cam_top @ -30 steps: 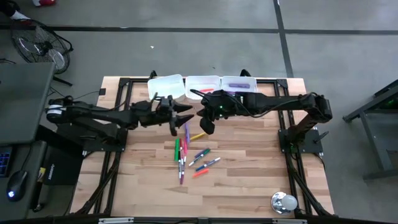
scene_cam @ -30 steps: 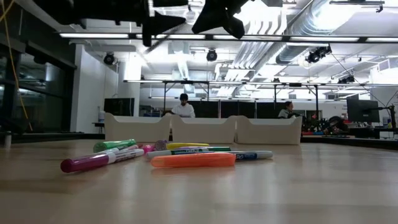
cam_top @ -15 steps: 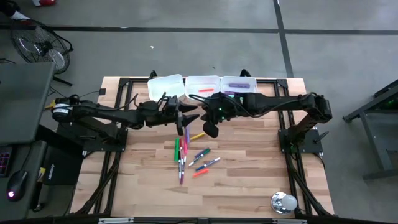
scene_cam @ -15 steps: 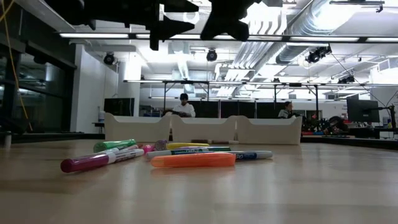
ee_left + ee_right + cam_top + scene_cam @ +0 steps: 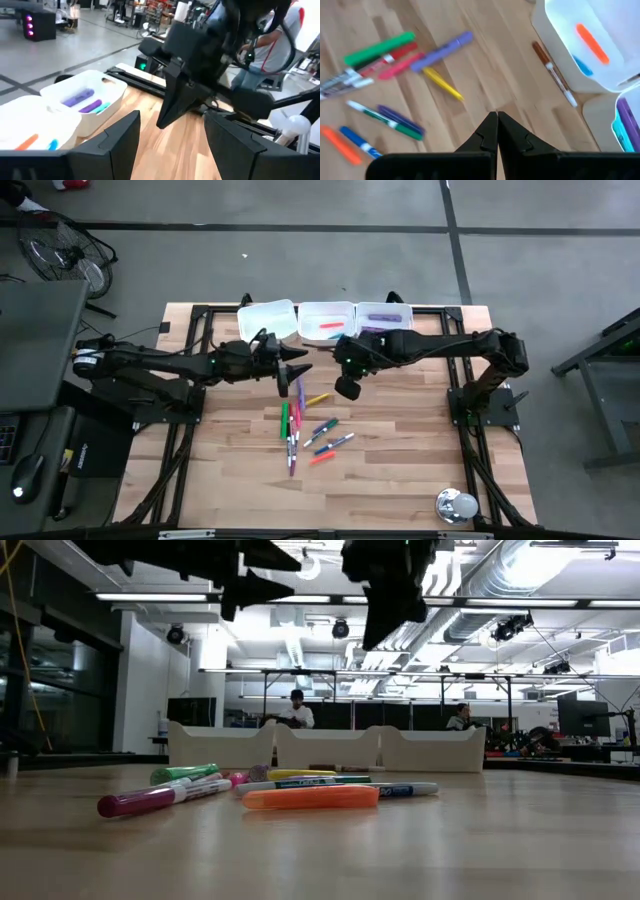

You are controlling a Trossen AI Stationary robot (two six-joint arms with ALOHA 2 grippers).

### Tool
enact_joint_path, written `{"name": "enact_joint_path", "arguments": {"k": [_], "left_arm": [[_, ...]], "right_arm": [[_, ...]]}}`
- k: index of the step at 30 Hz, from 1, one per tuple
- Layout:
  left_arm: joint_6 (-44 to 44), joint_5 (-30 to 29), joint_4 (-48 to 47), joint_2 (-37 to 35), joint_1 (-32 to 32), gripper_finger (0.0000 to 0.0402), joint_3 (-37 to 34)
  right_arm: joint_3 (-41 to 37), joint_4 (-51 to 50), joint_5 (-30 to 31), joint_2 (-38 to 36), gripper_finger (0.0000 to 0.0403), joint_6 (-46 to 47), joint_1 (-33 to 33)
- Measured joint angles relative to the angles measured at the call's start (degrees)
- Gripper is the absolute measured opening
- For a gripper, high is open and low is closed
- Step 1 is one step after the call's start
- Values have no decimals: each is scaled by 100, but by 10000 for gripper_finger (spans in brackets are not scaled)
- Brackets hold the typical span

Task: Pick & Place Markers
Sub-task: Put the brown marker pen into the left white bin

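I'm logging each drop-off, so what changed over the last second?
The right tool, shut and empty, came down and shifted slightly right, in front of the trays. The left tool, open and empty, edged slightly toward the table's middle, then back. Nothing was grasped or released. The markers, on the table and in the trays, stayed put.

3 white trays (image 5: 325, 319) side by side at the desk's (image 5: 400, 480) far edge, beyond the right claw (image 5: 497, 131). About 11 loose markers (image 5: 395, 120) on the desk below it. 1 brown marker (image 5: 554, 73) lies against the trays. 2 claws total.
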Motion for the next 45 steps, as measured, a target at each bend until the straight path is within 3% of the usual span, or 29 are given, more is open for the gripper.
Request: {"name": "enact_joint_path", "arguments": {"k": [12,20,33,45], "left_arm": [[-112,-44,-1041,-523,0,220,7],[-170,-48,-1976,-1043,0,220,-2],[-318,-50,-2465,-1345,-2,220,-2],[-717,-39,-2625,-1342,-2,220,-2]], "right_arm": [[0,-150,-343,803,0,-60,-326],[0,-91,-399,1137,0,-890,-815],[0,190,-187,1890,0,-1991,-1679],[0,753,-170,2070,0,-3005,-2074]]}}
